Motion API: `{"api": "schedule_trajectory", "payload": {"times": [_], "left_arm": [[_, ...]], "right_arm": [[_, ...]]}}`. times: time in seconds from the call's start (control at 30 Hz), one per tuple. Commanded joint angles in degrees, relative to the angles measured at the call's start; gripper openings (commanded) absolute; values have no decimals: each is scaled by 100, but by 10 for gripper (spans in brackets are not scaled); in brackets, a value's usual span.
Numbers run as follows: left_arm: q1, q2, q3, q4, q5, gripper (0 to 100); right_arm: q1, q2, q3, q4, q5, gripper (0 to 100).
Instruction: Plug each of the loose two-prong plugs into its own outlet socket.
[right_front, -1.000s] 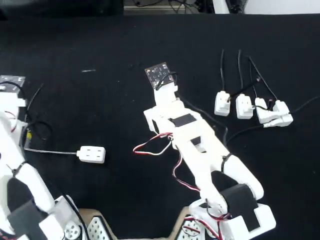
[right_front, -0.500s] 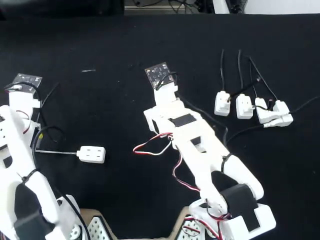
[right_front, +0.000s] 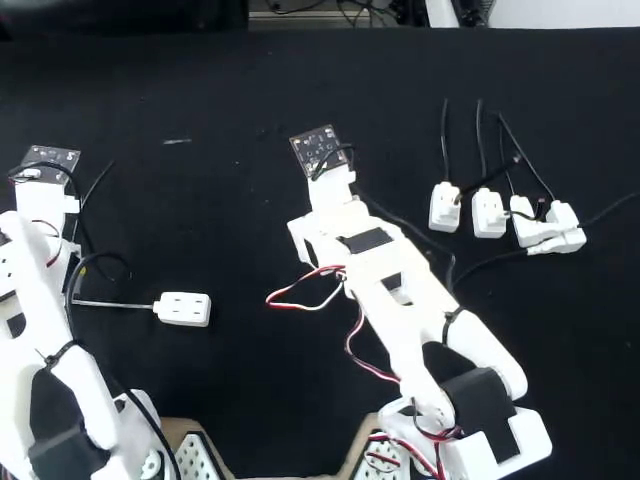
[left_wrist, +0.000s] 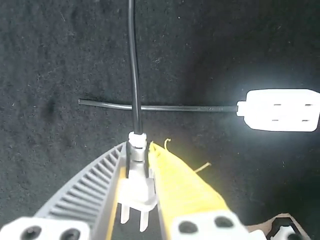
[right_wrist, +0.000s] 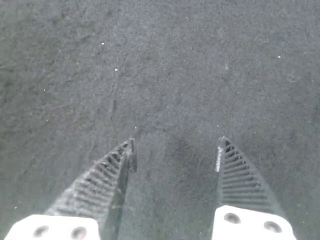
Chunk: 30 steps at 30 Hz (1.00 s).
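My left gripper (left_wrist: 137, 148) is shut on a white two-prong plug (left_wrist: 136, 191), whose prongs point back toward the wrist. The plug's black cord (left_wrist: 133, 65) runs away over the mat. A white outlet socket (left_wrist: 280, 110) lies a short way off to one side of the gripper, its own black cable (left_wrist: 155, 107) crossing under the plug's cord. In the high view the socket (right_front: 183, 308) lies just right of the left arm (right_front: 35, 300). My right gripper (right_wrist: 176, 146) stands open over bare black mat, with nothing between its fingers.
Several white plug-and-socket pieces (right_front: 488, 213) with black cords (right_front: 479, 140) sit in a row at the right of the black mat (right_front: 200, 90). The right arm (right_front: 400, 300) stretches across the middle, with red and white wires looping beside it.
The left arm has swung a little to the right and forward since a second ago, carrying the plug. The right arm has stayed still.
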Motion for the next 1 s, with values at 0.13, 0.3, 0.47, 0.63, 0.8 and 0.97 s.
{"api": "schedule_trajectory", "payload": {"times": [0.13,0.3,0.47,0.63,0.8,0.97], "left_arm": [[1033,-176,-75,-62,818,30],[2220,-176,-92,-105,1266,30],[3345,-114,-31,-1020,1758,30],[3960,-114,92,-1785,2277,30],[4180,-114,101,-1820,2875,30],[4215,-114,277,-1820,3367,30]], "right_arm": [[97,-286,-13,-105,-18,244],[97,-286,-13,-105,-18,244],[97,-286,-22,-114,-18,244],[105,-312,-22,-123,-18,244],[360,-338,-92,-132,-35,244],[686,-338,-198,-123,-62,244]]}}
